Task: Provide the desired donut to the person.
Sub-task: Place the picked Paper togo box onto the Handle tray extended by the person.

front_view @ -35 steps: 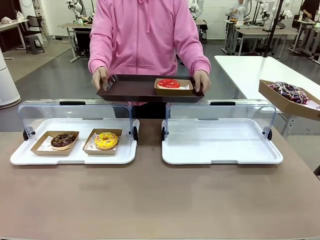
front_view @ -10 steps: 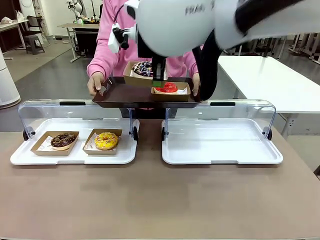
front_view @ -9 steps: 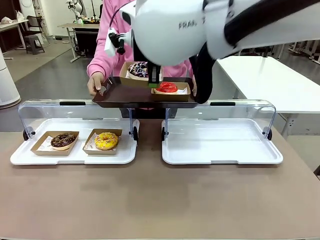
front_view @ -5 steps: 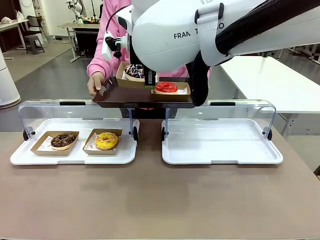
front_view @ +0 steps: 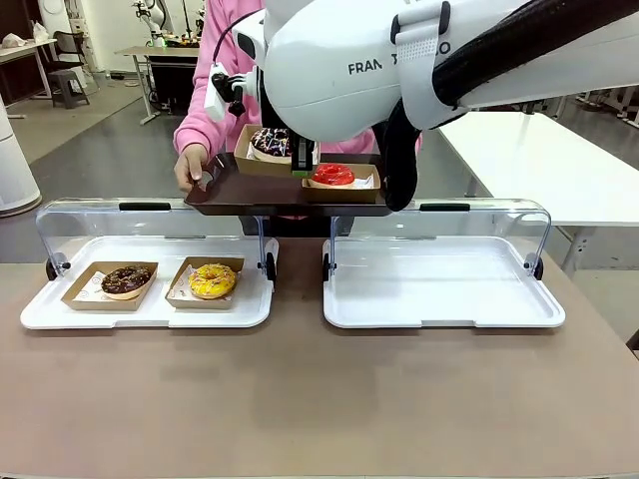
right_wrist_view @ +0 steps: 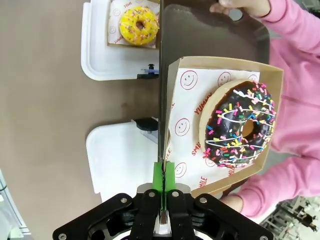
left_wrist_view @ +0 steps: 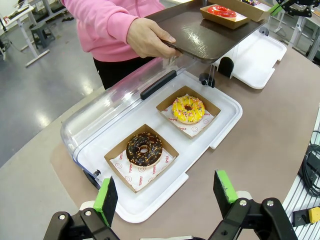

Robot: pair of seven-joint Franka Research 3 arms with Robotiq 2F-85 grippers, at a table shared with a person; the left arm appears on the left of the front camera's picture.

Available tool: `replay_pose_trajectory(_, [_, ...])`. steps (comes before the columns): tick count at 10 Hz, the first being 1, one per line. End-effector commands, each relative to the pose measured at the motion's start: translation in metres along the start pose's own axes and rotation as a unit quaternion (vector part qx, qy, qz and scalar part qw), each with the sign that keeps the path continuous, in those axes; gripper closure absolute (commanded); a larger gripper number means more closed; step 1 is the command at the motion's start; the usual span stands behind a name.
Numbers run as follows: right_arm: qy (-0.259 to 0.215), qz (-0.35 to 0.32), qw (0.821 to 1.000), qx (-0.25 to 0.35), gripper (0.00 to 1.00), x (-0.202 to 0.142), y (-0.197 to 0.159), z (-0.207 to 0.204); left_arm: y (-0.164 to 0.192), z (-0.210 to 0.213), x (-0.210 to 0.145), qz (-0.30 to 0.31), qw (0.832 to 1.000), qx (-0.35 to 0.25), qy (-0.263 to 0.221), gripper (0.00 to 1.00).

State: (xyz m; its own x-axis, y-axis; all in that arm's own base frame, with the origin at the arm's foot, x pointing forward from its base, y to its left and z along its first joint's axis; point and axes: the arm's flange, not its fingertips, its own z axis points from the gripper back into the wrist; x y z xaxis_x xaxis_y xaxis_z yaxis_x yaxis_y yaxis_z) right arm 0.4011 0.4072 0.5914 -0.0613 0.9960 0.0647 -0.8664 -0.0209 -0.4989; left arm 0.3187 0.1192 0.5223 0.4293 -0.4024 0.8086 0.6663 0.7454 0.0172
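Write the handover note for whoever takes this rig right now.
Right tool: shut on the wall of the sprinkled donut's box, held over the person's brown tray.
Left tool: open, holding nothing, above the left case.
Red donut is on the tray; chocolate donut and yellow donut sit in the left case.
Left: set the box down, release, withdraw.

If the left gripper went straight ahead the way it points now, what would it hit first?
Probably the chocolate donut in its cardboard tray, lying directly beyond the open left gripper; depth is unclear.
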Motion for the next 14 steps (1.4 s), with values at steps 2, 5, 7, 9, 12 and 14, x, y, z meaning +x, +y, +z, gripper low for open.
replay_pose_trajectory(2, [-0.017, 0.004, 0.999, 0.031, 0.99, 0.020, -0.034, -0.026, 0.001, 0.000, -0.002, -0.001, 1.000, -0.002, -0.003, 0.00])
replay_pose_trajectory(5, [0.006, -0.007, 1.000, 0.029, 0.99, 0.046, -0.060, -0.047, 0.001, 0.000, -0.002, -0.001, 1.000, -0.002, -0.003, 0.00])
replay_pose_trajectory(7, [0.012, -0.001, 0.998, 0.054, 0.99, 0.050, -0.078, -0.064, 0.001, 0.000, -0.002, -0.001, 1.000, -0.002, -0.003, 0.00])
replay_pose_trajectory(9, [0.017, 0.010, 0.998, 0.060, 0.99, 0.055, -0.087, -0.083, 0.001, 0.000, -0.002, -0.001, 1.000, -0.002, -0.003, 0.00])
replay_pose_trajectory(12, [0.029, 0.016, 0.996, 0.080, 0.99, 0.057, -0.093, -0.101, 0.001, 0.000, -0.002, -0.001, 1.000, -0.002, -0.003, 0.00])
replay_pose_trajectory(14, [0.029, 0.015, 0.996, 0.085, 0.99, 0.053, -0.094, -0.105, 0.001, 0.000, -0.002, -0.001, 1.000, -0.002, -0.003, 0.00])
